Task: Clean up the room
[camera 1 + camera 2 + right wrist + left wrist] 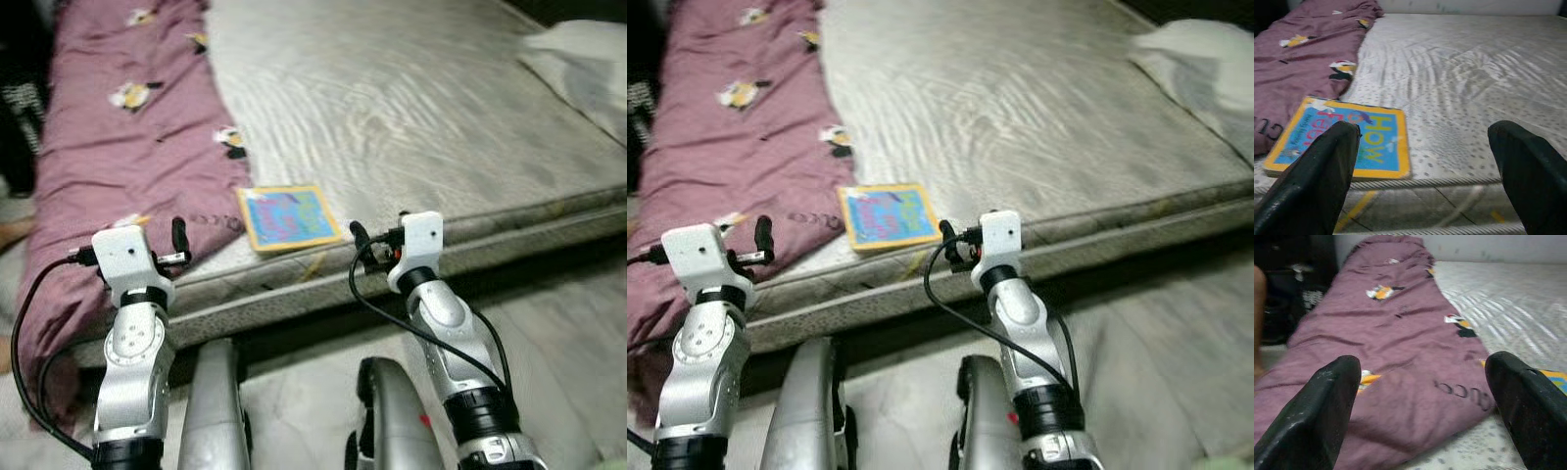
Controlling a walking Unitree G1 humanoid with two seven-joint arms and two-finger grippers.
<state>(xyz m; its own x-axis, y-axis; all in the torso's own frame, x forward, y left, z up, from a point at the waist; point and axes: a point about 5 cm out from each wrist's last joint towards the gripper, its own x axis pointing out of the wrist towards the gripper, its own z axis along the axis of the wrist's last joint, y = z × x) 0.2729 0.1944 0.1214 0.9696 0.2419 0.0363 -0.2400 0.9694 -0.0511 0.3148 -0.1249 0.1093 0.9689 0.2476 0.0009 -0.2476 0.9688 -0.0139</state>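
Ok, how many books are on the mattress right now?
1: a flat blue picture book with a yellow border, lying near the mattress's front edge, beside the purple blanket. Others may be hidden under that blanket.

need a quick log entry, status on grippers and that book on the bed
Left gripper open, empty, over the purple blanket. Right gripper open, empty, at the mattress edge just right of the book. Book flat beside the blanket, nothing on it.

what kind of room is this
Most likely a bedroom: a wide grey-white mattress lies low before the robot, with a mauve blanket draped along its left side, a children's book near the edge and a pillow at the far right.
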